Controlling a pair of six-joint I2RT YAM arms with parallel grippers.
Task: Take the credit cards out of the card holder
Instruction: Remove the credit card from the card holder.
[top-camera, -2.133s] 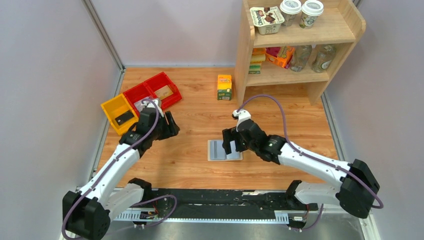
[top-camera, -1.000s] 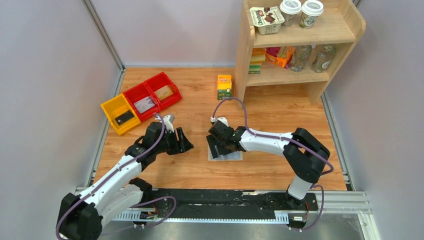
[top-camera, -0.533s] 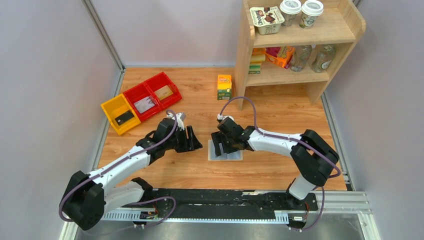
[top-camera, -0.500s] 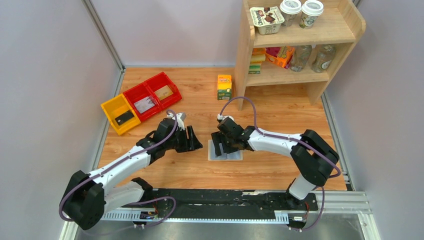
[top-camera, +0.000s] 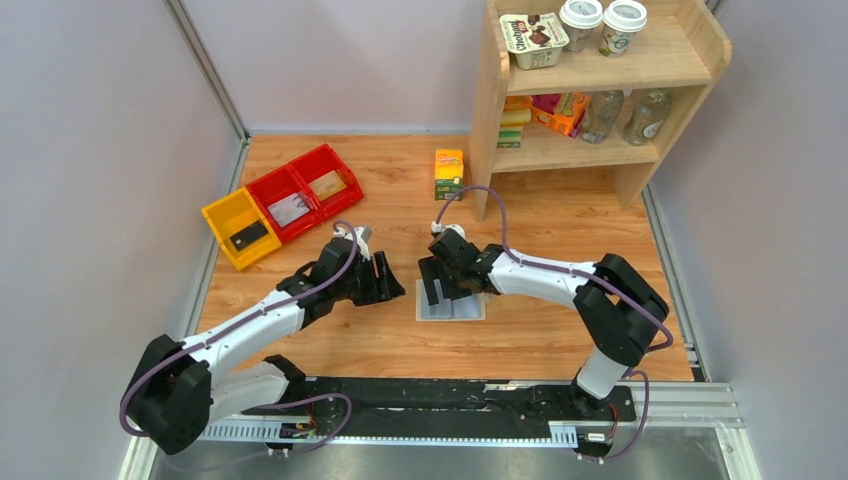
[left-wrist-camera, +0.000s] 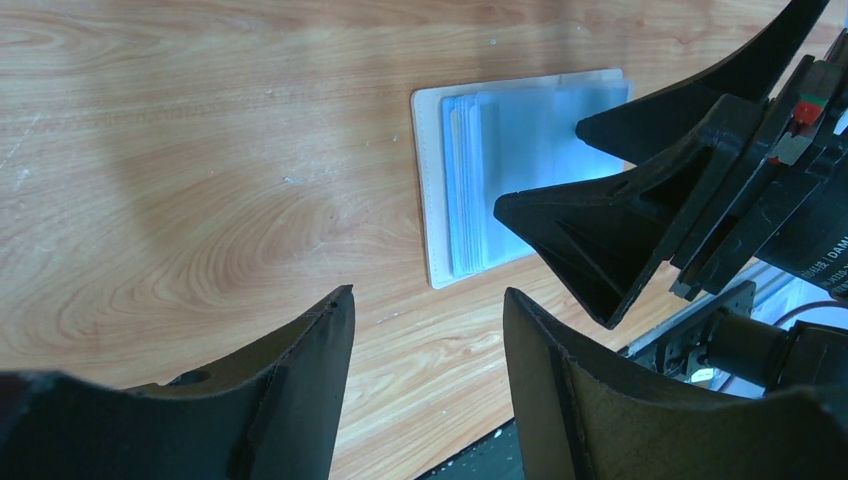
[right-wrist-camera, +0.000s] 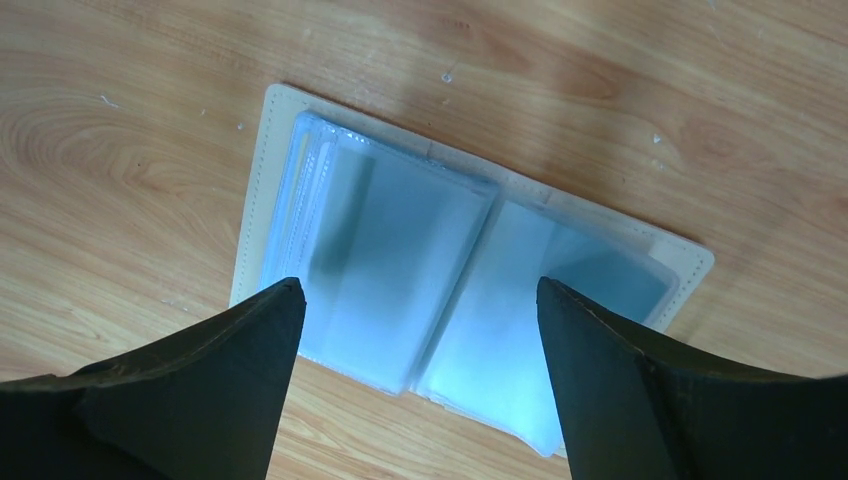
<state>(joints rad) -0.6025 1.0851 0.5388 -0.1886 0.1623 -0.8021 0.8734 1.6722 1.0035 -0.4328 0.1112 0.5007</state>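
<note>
The card holder (top-camera: 455, 310) lies spread open in the middle of the table (top-camera: 330, 335), blue sleeves (right-wrist-camera: 390, 270) up. The right gripper (top-camera: 437, 292) hovers over it, jaws wide and empty, likely aiming for a sleeve. The left gripper (top-camera: 390, 283) sits at its 9 o'clock, jaws apart, empty, probably to pin it down

open card holder (top-camera: 452, 309) on wooden table (top-camera: 400, 190), right fingers (top-camera: 430, 289) over it, left fingers (top-camera: 388, 285) near

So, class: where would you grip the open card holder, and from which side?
Probably the raised stack of blue sleeves on one half of the card holder, from above: it lies spread flat on the table, its beige edge too low to pinch.
</note>
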